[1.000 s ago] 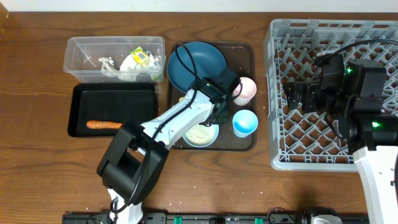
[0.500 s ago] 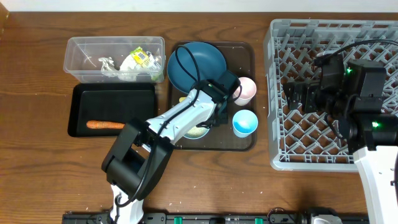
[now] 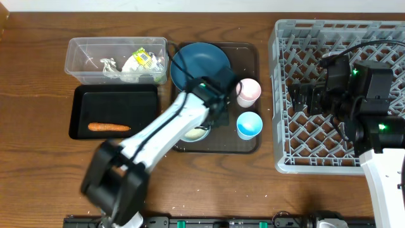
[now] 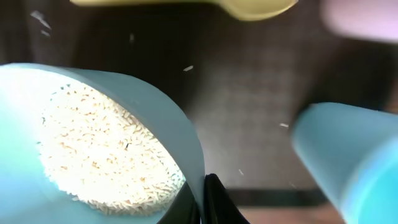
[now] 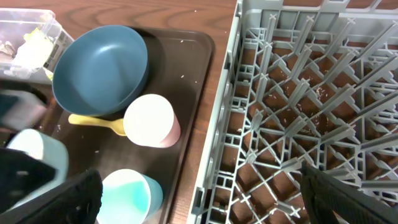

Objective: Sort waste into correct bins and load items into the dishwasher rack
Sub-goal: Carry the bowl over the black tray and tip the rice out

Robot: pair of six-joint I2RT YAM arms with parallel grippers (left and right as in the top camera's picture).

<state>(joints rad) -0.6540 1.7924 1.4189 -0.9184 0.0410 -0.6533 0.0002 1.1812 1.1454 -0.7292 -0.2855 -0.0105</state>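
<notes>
My left gripper is shut on the rim of the light blue bowl, which holds white rice. The bowl is held just above the front of the brown serving tray, mostly hidden under my left arm. The dark blue plate, pink cup, light blue cup and yellow spoon lie on the same tray. My right gripper is open and empty above the grey dishwasher rack.
The clear tub at the back left holds crumpled paper and the yellow-green wrapper. The black tray in front of it holds the carrot. Loose rice grains lie on the brown tray.
My left arm has raised the gripper slightly with the bowl's rim in it. The right arm has not moved.
</notes>
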